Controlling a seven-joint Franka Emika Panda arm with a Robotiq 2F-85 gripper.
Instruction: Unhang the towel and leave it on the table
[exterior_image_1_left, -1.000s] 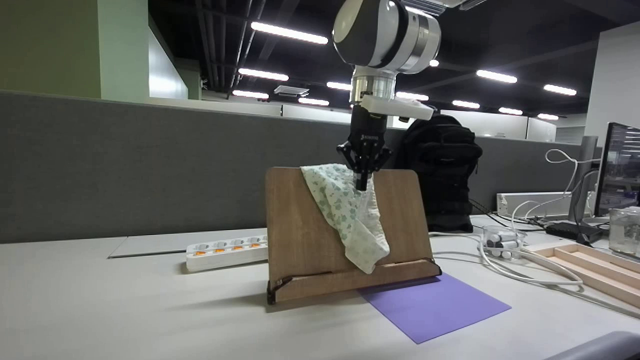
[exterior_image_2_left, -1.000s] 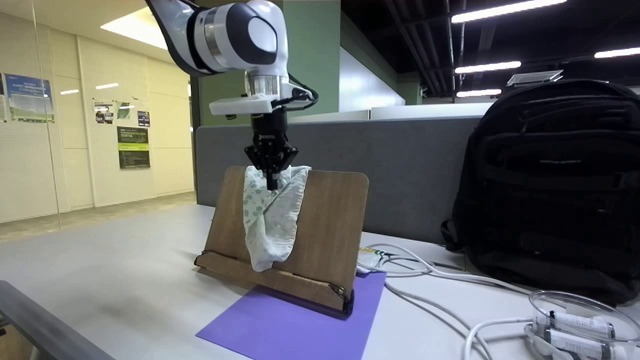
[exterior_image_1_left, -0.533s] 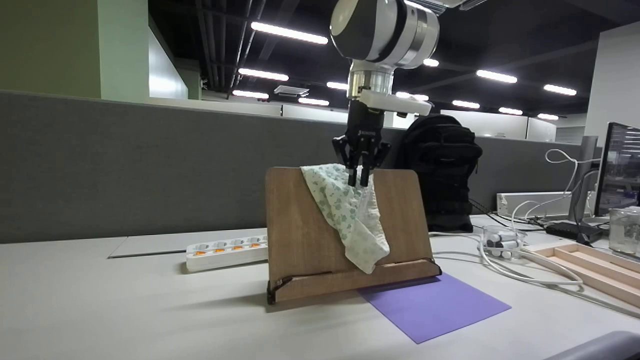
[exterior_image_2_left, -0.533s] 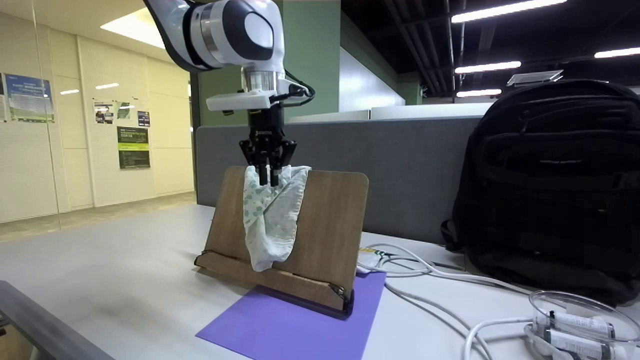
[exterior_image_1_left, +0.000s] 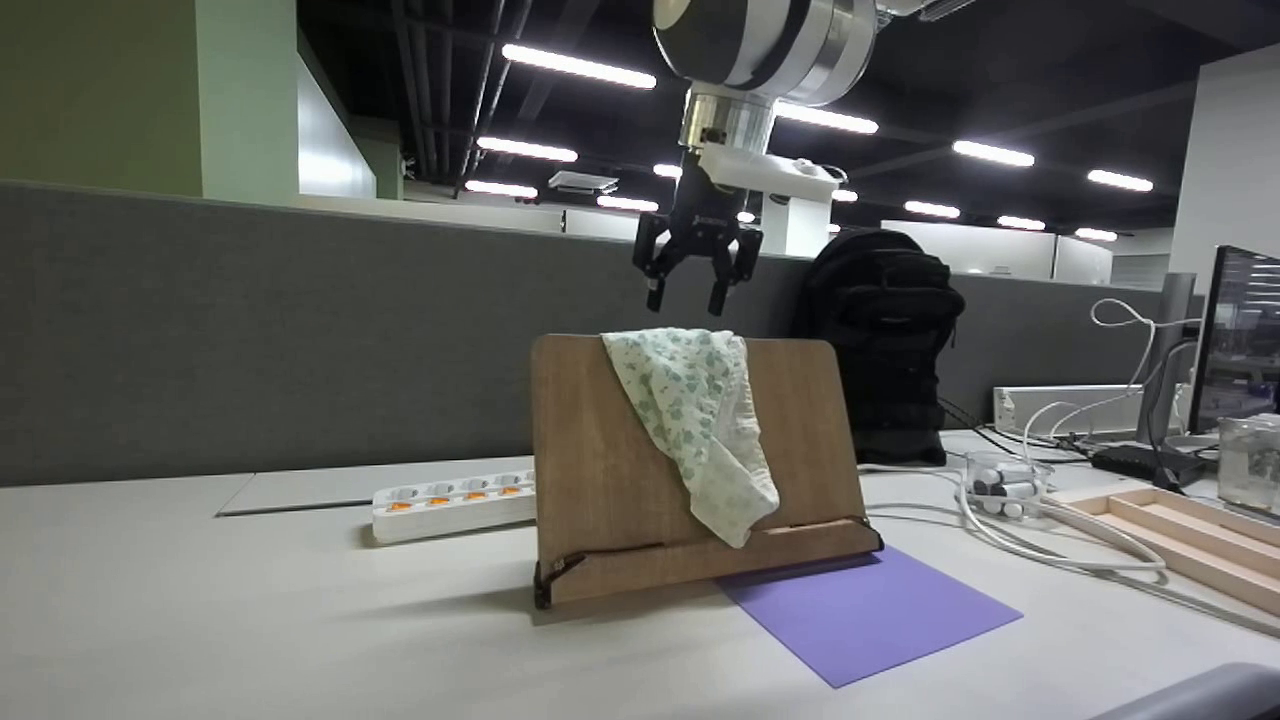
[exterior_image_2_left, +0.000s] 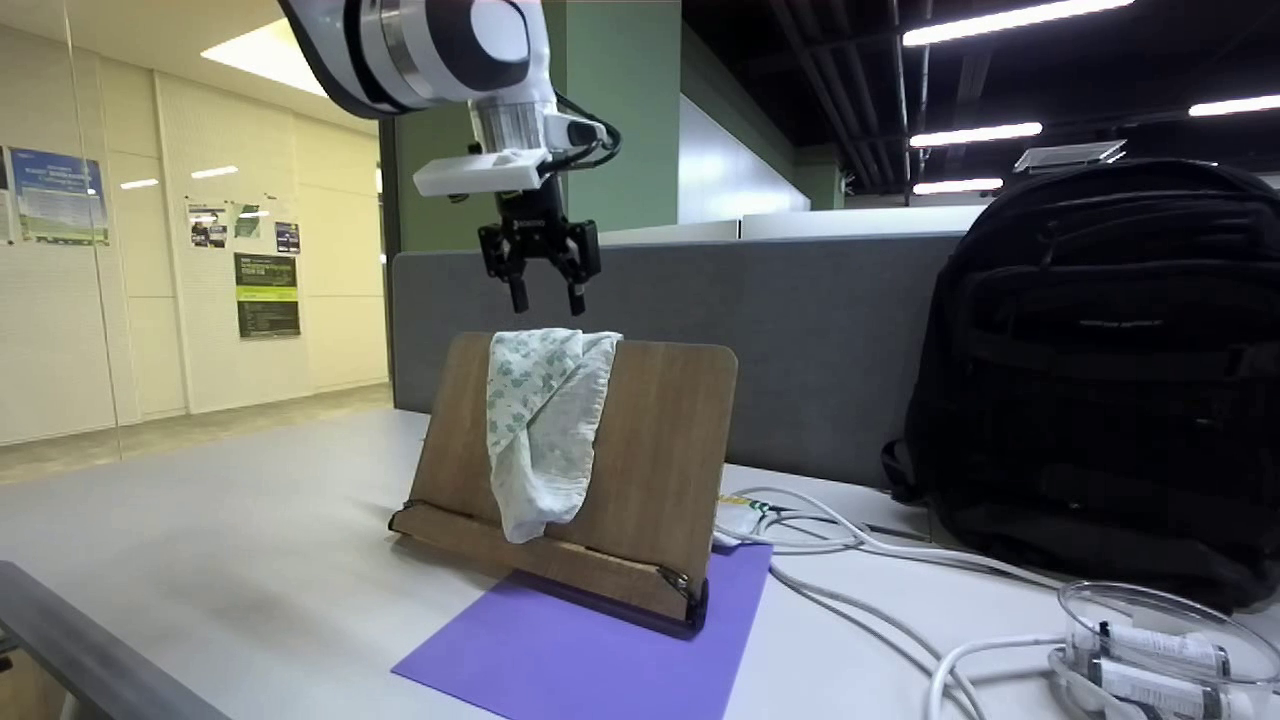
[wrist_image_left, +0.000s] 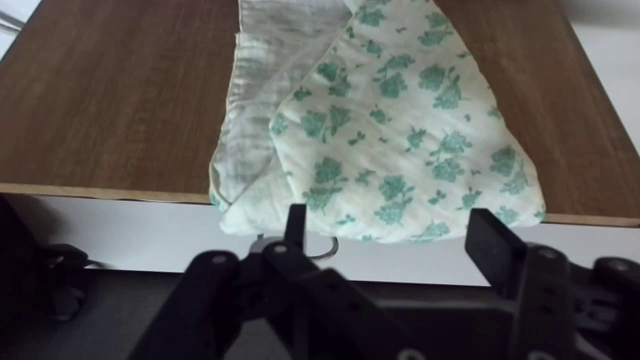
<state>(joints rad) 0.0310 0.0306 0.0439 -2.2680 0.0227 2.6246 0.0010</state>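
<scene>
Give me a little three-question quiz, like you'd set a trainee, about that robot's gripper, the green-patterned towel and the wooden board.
1. True or false: the gripper is open and not touching the towel.
2. Name it: which flat, coloured thing lies partly under the wooden board?
3. Fill the gap: the towel hangs over the ... edge of the wooden board.

Key
1. True: the jaws stand apart, and both exterior views show a gap between them and the towel below.
2. The purple sheet.
3. Top.
</scene>
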